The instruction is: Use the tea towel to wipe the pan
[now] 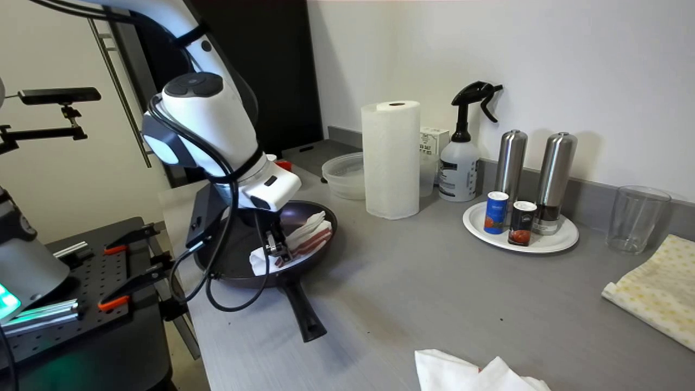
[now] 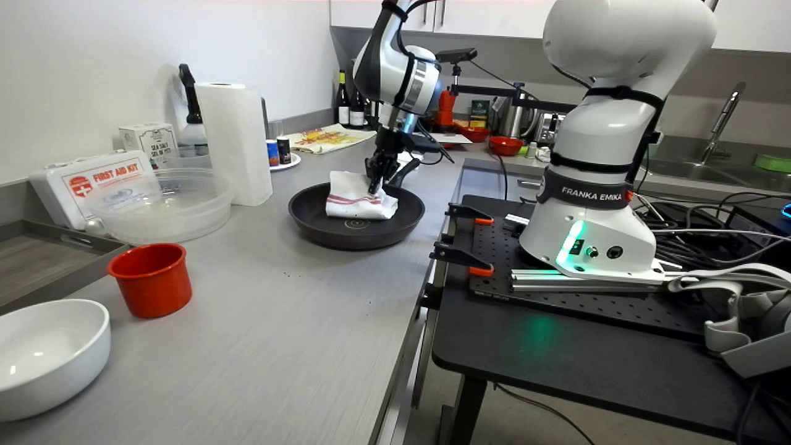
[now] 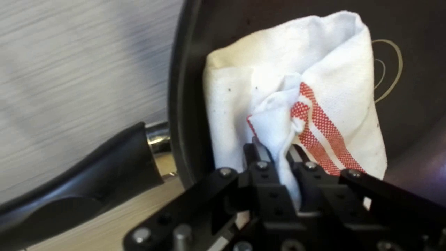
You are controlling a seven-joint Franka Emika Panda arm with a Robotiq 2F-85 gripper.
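Pan (image 2: pixel 353 240) on the grey counter (image 1: pixel 461 304) near its edge, tea towel (image 3: pixel 291 94) folded inside it. Gripper (image 3: pixel 275 151) clamped on the tea towel. Paper towel roll (image 1: pixel 392 163), spray bottle (image 1: pixel 457 168) near the wall (image 1: pixel 543 65); red cup (image 2: pixel 151 287) by a white bowl (image 2: pixel 62 377). I see a sink (image 2: pixel 686 172) past the arm (image 2: pixel 624 120).

In an exterior view: tea towel (image 2: pixel 355 209) in pan (image 2: pixel 355 240), on counter (image 2: pixel 296 346); left and before pan, cup (image 2: pixel 151 281), then bowl (image 2: pixel 55 358); left of pan, paper roll (image 2: pixel 235 148). In an exterior view: right of roll, spray bottle (image 1: pixel 457 171), then plate (image 1: pixel 543 244) with mills (image 1: pixel 556 168) and canisters (image 1: pixel 495 213), then glass (image 1: pixel 636 221); right and before glass, folded cloth (image 1: pixel 659 290).
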